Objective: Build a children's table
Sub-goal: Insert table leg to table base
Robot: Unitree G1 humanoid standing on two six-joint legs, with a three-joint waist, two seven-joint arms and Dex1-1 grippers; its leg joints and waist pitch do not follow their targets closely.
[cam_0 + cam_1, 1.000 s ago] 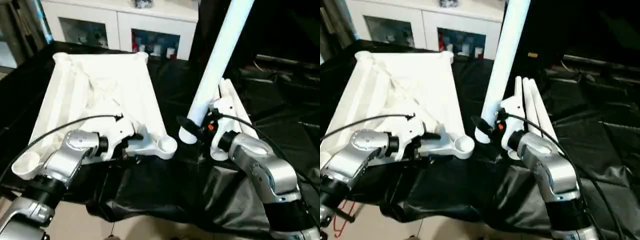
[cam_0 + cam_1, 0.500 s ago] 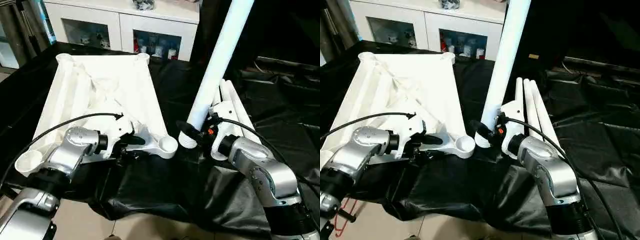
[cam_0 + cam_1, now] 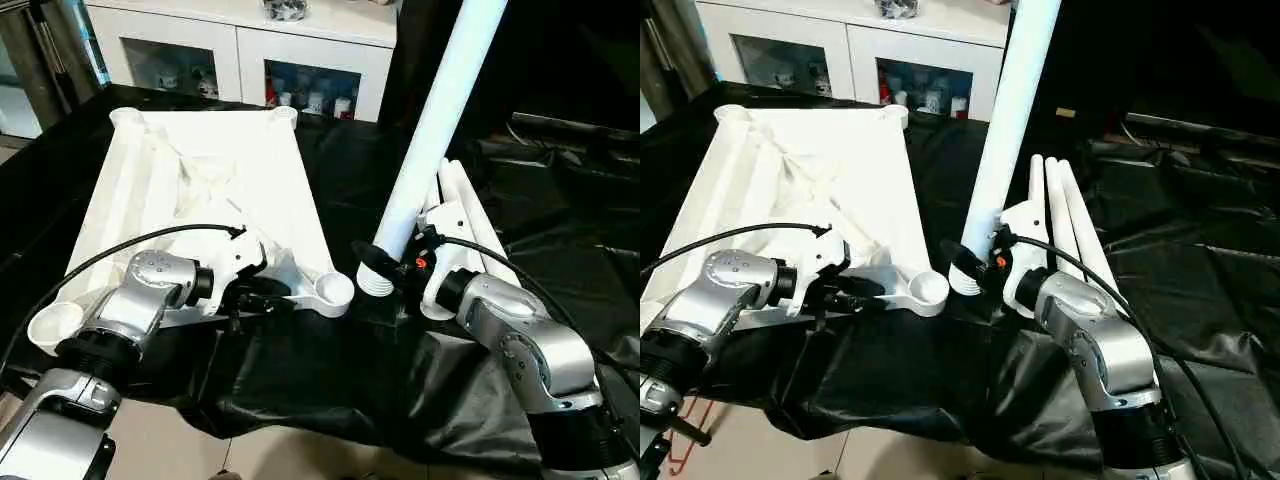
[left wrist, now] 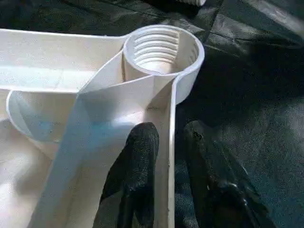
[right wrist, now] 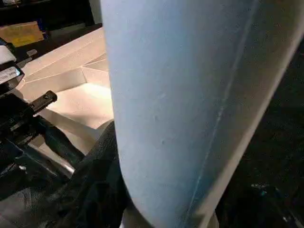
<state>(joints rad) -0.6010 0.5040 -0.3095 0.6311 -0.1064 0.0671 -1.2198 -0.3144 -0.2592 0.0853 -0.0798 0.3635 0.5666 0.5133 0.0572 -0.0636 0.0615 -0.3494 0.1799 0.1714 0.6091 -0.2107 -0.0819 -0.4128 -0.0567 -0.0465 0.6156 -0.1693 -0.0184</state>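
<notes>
The white tabletop (image 3: 200,170) lies ribbed side up on the black cloth. Its near right corner socket (image 3: 333,290) shows its inner thread (image 4: 161,47). My left gripper (image 4: 168,137) straddles the rim wall just left of that socket, one black finger (image 4: 137,156) inside and the other outside, closed in on the wall. My right gripper (image 3: 385,262) is shut on a long white leg (image 3: 430,130). The leg stands steeply, leaning right, and its threaded end (image 3: 375,283) hangs just right of the socket. Three more legs (image 3: 1065,220) lie side by side behind my right hand.
The black cloth (image 3: 330,370) covers the work surface and hangs over its front edge. A white glass-fronted cabinet (image 3: 250,50) stands behind the tabletop. Black cables run along both silver forearms.
My left gripper's fingers have closed in onto the tabletop rim near the socket. The held leg and my right arm have barely moved. The camera has shifted a little.
</notes>
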